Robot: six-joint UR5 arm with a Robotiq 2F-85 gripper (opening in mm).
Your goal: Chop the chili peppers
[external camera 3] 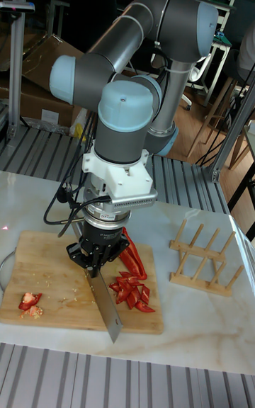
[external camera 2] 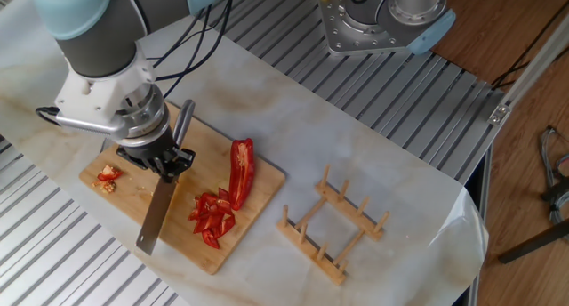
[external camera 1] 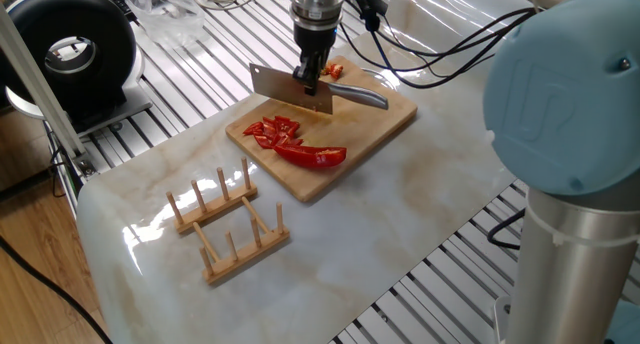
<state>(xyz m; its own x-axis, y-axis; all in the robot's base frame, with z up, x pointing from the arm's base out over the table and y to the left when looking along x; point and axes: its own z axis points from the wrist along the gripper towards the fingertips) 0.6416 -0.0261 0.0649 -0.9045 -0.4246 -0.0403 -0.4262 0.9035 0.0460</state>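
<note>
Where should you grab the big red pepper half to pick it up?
Grip the pepper half across its narrow width, near the middle, coming straight down from above. It lies flat on the board, long and slim, so two fingers should span its width but not its length. Its far side faces bare board; the cut bits crowd the other side. The end effector already holds the knife.
</note>
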